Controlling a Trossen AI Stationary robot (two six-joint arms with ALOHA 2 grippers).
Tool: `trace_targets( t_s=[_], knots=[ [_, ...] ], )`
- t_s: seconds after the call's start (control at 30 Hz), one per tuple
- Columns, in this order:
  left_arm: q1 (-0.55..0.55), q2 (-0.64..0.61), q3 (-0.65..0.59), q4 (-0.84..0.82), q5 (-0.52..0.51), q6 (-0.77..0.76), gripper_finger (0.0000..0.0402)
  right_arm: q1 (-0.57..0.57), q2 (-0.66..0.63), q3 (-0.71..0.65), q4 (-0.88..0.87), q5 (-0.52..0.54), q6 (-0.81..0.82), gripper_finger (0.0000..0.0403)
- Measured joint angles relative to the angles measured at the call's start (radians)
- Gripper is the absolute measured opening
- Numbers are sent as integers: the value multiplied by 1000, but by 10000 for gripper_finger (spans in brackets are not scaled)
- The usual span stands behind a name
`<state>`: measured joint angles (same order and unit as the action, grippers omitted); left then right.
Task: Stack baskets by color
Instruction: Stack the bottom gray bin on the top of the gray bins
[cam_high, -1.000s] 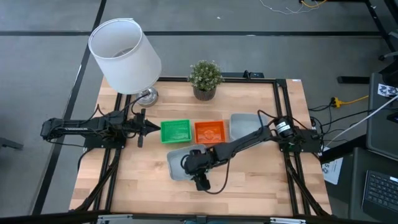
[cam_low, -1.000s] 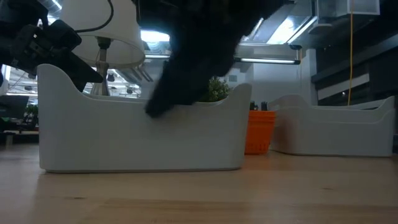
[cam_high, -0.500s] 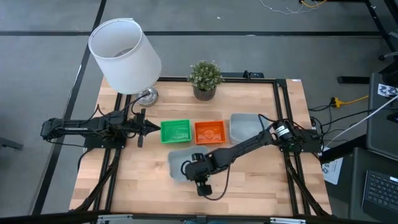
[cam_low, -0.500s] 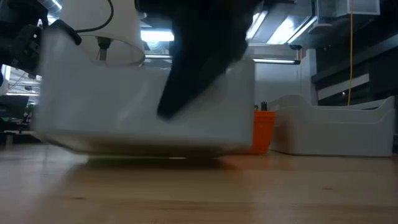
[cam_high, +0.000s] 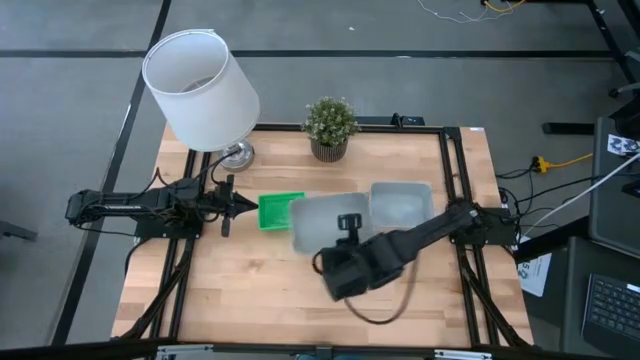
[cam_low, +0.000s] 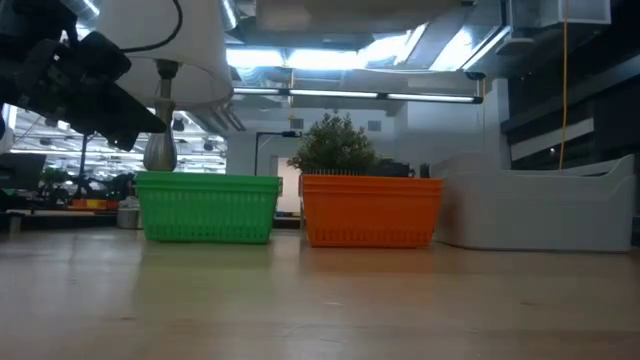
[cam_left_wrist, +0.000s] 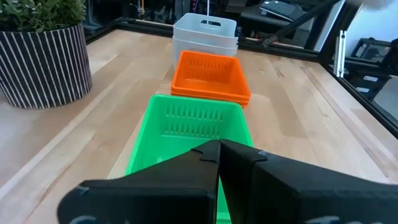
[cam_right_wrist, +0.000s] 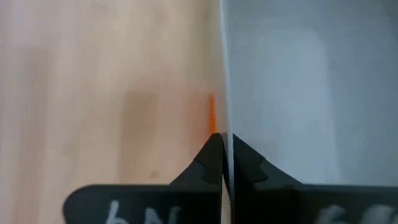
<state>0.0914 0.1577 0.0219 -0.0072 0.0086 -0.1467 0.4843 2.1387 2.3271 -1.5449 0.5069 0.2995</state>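
Your right gripper (cam_right_wrist: 222, 163) is pinching the thin rim of a pale grey plastic basket (cam_high: 328, 222). It holds the basket up in the air, above the orange plastic basket (cam_low: 371, 210), so the orange one is hidden when you look from above. Holding it by the rim keeps it free to drop onto another one.

The other pale grey basket stack (cam_high: 401, 203) sits on the wooden tabletop (cam_high: 240, 290) just beside the lifted one, on the side nearer the right arm's base. That is likely where you want this basket to go, grey with grey.

The green plastic basket (cam_left_wrist: 190, 131) sits in a row with the orange one, close together.

Your left gripper (cam_left_wrist: 219, 151) is pressed together and holds nothing. It waits near the green basket, out of the way.
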Motion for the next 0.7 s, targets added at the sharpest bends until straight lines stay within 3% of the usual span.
trace_targets(
  t_s=[0.07,0.13,0.27,0.5,0.7],
  knots=[
    [0,0,0,3,0,0,0,7,-59,-7,-6,-48,-26,1],
    [0,-3,0,0,-2,0,0,26,-124,-42,-27,26,44,1],
    [0,-1,0,-3,-2,0,0,38,-335,-249,-23,98,142,1],
    [0,-1,0,-1,-4,0,0,40,-797,-832,0,116,412,0],
    [0,-1,0,-1,-3,0,0,51,-1081,-1272,297,81,371,0]
  ],
)
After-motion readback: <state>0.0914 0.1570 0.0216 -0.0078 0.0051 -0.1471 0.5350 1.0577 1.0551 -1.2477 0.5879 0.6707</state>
